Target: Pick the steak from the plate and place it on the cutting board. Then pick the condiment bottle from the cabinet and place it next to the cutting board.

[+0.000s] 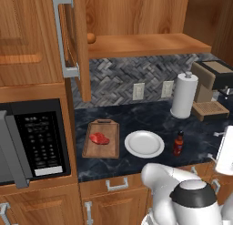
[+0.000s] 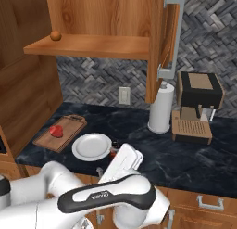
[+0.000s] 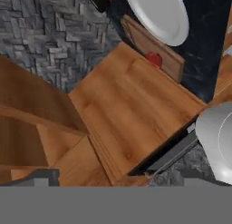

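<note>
On the dark counter [image 1: 150,117] you have the steak [image 1: 99,138] lying flat on the cutting board [image 1: 102,139], with the bare white plate [image 1: 144,144] just beside the board. The condiment bottle [image 1: 178,144] stands upright on the counter just beyond the plate, apart from the board. The cabinet [image 1: 136,19] door [image 1: 77,42] hangs open. Your gripper's fingers are spread wide, holding nothing.
</note>
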